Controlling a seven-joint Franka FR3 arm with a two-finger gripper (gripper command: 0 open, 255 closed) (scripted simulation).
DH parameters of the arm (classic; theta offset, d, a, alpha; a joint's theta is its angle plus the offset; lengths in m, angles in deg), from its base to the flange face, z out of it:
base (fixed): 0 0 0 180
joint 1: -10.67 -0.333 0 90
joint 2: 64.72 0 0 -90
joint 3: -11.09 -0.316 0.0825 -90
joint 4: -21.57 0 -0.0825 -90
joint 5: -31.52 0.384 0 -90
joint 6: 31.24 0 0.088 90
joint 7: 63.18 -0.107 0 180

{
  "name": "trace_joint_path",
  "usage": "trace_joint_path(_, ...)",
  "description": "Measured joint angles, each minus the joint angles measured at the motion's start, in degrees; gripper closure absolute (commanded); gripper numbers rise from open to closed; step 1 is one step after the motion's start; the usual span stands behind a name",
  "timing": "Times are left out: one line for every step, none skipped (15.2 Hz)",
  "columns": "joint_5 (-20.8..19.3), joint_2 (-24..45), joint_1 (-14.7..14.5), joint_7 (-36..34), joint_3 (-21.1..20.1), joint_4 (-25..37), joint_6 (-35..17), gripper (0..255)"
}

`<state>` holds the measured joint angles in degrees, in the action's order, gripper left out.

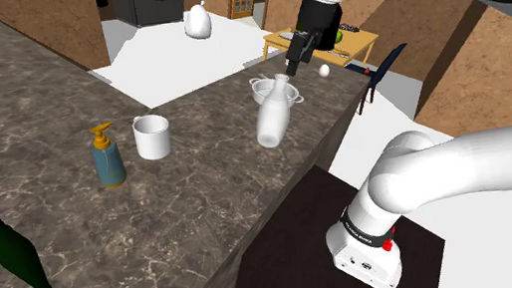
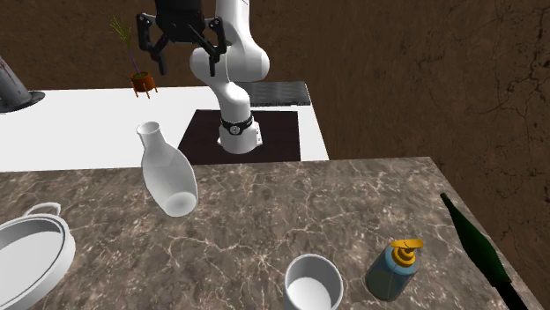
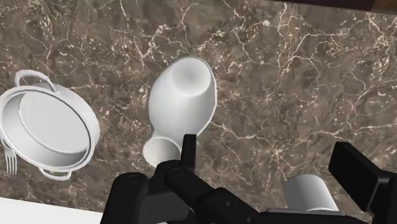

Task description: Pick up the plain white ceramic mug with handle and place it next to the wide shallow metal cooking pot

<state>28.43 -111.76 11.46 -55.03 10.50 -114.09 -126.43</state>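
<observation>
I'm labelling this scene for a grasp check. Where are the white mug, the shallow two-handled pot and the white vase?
white mug (image 1: 152, 141), shoulder view, outer side wall.
shallow pot (image 3: 93, 127), wrist view, rim.
white vase (image 2: 169, 180), second exterior view, body.

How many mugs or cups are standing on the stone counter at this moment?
1. The white mug stands upright close beside the blue pump bottle; the white vase and the pot are farther along the counter. Nothing seems big enough to hide another.
</observation>
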Motion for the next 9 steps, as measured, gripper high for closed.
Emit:
trace_joint_path(0.00, 0.00, 0.00, 0.00, 0.00, 0.00, 0.00, 0)
trace_joint_path(0.28, 0.61, -0.14, -0.48, -0.40, -0.18, -0.73, 0)
trace_joint_path(0.72, 1.55, -0.37, -1.25, -1.04, -0.35, -1.76, 0)
trace_joint_path(1.10, 2.76, -0.56, -1.93, -1.60, -0.31, -2.85, 0)
trace_joint_path(1.61, 3.88, -0.83, -2.87, -2.39, -0.43, -4.01, 0)
trace_joint_path(1.99, 5.38, -1.02, -3.63, -3.01, -0.46, -5.45, 0)
trace_joint_path(2.41, 6.71, -1.24, -4.46, -3.70, -0.32, -6.58, 0)
trace_joint_path(2.79, 8.45, -1.45, -5.34, -4.45, -0.06, -7.99, 0)
trace_joint_path(3.09, 10.71, -1.59, -6.18, -5.17, 0.50, -9.63, 0)
